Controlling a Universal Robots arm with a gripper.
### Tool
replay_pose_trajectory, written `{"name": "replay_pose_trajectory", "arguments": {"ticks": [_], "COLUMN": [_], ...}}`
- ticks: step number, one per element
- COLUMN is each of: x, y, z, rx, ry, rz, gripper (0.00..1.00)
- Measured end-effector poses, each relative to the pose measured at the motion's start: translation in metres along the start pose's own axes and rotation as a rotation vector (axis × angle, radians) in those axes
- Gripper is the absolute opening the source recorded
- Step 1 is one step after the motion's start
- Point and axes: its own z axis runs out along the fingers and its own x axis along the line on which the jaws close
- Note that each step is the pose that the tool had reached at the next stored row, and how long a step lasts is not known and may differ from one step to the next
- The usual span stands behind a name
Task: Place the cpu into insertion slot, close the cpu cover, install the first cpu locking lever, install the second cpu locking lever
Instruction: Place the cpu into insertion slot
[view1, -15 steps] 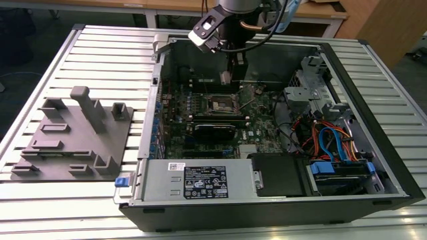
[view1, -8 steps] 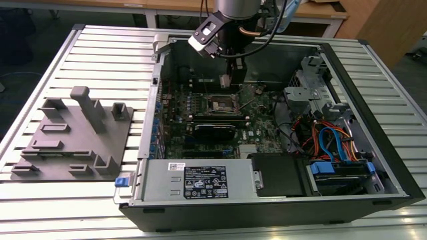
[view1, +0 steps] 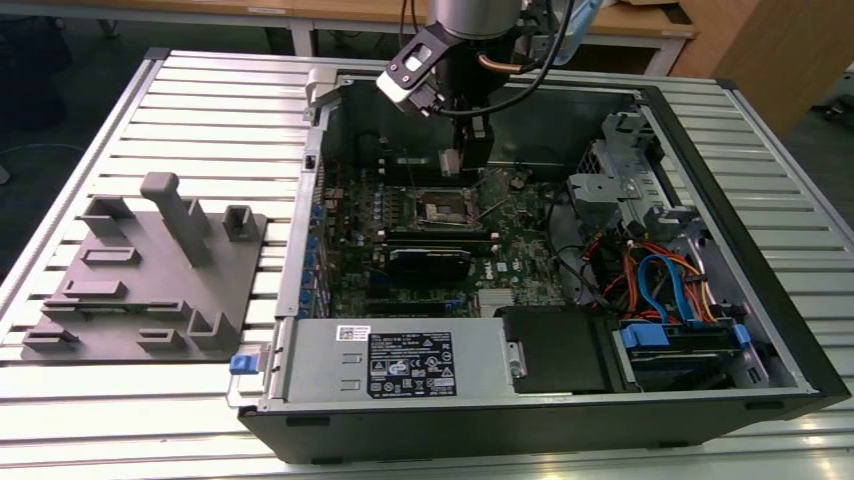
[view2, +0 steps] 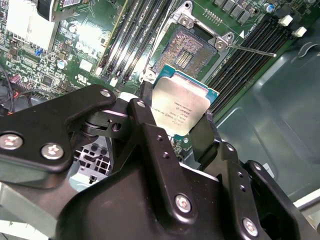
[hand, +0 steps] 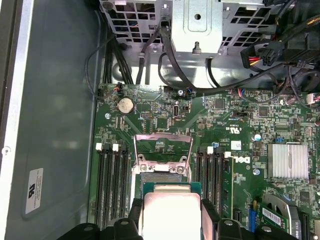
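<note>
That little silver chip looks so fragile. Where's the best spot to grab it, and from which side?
By two opposite edges, coming from the metal-top side. The cpu is a thin flat square, so its edges offer parallel faces to pinch and its underside stays free for the slot. The claw holds it this way now, fingers on opposite edges.

**A:** What colours did the cpu (view2: 181, 111) show?
**B:** A silvery-grey top with a teal-green rim. The gripper (view2: 176, 119) was black.
**A:** And nearby?
**B:** The insertion slot (view2: 192, 47) was dark, finely speckled and silver-rimmed. The circuit board (hand: 165, 107) was green. The table (view1: 200, 90) was pale grey with ribbed stripes.
</note>
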Motion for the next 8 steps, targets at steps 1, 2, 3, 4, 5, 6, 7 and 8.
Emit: {"name": "replay_pose_trajectory", "arguments": {"ticks": [1, 2, 3, 4, 5, 6, 7, 8], "x": [0.0000, 0.0000, 0.0000, 0.0000, -0.0001, -0.0001, -0.0001, -0.0001], "y": [0.0000, -0.0001, -0.0002, -0.0003, -0.0004, -0.0005, -0.0006, -0.0007], "z": [0.0004, 0.0009, 0.0017, 0.0029, 0.0042, 0.0056, 0.0069, 0.0083], "rx": [-0.0001, -0.0001, 0.0000, 0.0000, 0.0000, 0.0000, 0.0001, 0.0000], "ry": [0.0002, 0.0003, 0.0000, 0.0000, 0.0001, 0.0000, 0.0000, -0.0001], "rz": [0.000, 0.000, 0.000, 0.000, 0.000, 0.000, 0.000, 0.000], "gripper": [0.54, 0.54, 0.54, 0.54, 0.54, 0.54, 0.54, 0.54]}}
